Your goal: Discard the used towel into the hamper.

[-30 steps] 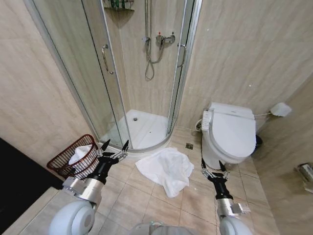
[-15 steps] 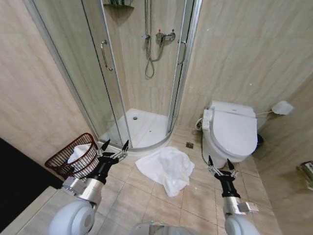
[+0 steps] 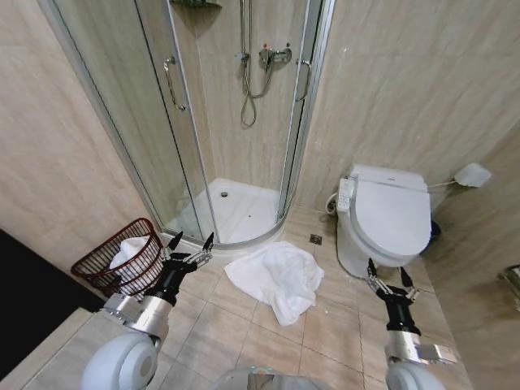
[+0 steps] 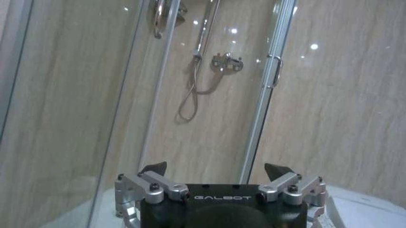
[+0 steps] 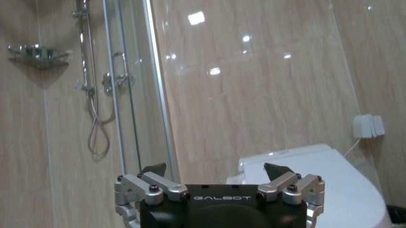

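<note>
Glass corner shower [image 3: 236, 122] beside a closed white toilet [image 3: 388, 221], on beige floor tiles [image 3: 333, 325].

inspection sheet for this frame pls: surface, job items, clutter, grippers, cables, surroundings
Surface: beige tiled floor, bare apart from the items below.
Job's things: white towel crumpled on the floor between shower and toilet; hamper by the wall on the robot's left, white cloth already inside.
Clutter: nothing seen.
Grippers: left gripper open, empty, beside the hamper; right gripper open, empty, by the toilet's front.
Cables: thin cord from the toilet to a white wall box.
Surroundings: glass shower enclosure, closed toilet, floor drain.
</note>
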